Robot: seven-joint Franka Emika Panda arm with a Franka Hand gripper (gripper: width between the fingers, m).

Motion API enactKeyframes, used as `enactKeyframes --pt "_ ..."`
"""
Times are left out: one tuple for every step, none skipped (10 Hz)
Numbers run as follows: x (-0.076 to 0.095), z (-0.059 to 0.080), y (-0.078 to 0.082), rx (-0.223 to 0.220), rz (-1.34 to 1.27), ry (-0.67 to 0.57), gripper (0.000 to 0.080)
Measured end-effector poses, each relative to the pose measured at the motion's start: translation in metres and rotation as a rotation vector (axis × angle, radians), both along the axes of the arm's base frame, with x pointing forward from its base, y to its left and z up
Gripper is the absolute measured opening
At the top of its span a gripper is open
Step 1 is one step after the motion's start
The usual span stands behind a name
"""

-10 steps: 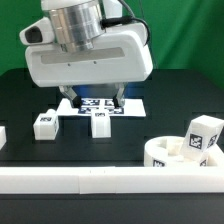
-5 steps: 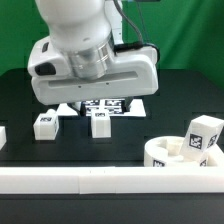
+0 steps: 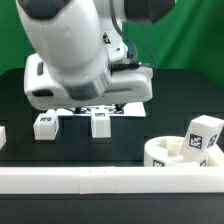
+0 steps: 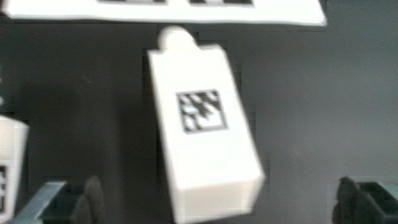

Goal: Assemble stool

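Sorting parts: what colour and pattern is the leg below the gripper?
White with a black-and-white square tag; the leg shows best in the wrist view.

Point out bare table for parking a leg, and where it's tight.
Free: black tabletop between the middle leg and the seat; also the strip between the left leg and the front rail. Crowded: around the marker board under the open gripper, and the seat's corner, where the third leg sits.

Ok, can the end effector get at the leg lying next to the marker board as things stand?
Probably yes. In the wrist view the leg lies between the open fingertips of the end effector, with bare table on both sides; the neighbouring leg sits off to one side, apart.
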State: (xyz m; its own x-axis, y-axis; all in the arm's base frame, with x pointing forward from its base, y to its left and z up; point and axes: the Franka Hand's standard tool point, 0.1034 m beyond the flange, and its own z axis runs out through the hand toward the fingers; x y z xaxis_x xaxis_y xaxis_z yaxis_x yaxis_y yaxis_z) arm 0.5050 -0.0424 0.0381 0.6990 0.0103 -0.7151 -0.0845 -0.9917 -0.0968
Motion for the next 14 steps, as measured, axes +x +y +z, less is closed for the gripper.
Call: enactKeyframes --pt "0.002 -0.002 -0.001 -0.004 0.000 -0.010 0.0649" --pt "0.002 -0.001 -0.002 -0.004 -0.001 -0.011 0.0649" --pt "0.002 -0.001 -0.002 -0.004 -0.001 -0.011 0.0649" --pt "0.002 -0.001 -0.003 -0.004 -0.002 -0.011 0.0649" --pt "0.001 -0.002 -0.001 -0.005 -0.004 -0.007 0.0649" --pt "-0.008 -0.008 0.004 -0.005 -0.006 0.012 0.0649" --pt "-0.017 -0.015 0.007 -0.004 -0.005 0.022 0.0649" --pt "-0.022 -0.024 0.006 -0.010 -0.006 0.014 0.0649" --pt "-0.029 -0.031 0.008 -0.018 0.003 0.016 0.0649" --pt "-0.030 -0.033 0.009 -0.024 0.016 0.016 0.0649" --pt "-0.030 -0.032 0.008 -0.025 0.013 0.015 0.0649" --pt "-0.030 -0.033 0.007 -0.025 0.011 0.015 0.0524" --pt "-0.030 -0.033 0.006 -0.025 0.010 0.016 0.0385" --pt "-0.030 -0.033 0.006 -0.025 0.009 0.016 0.0335"
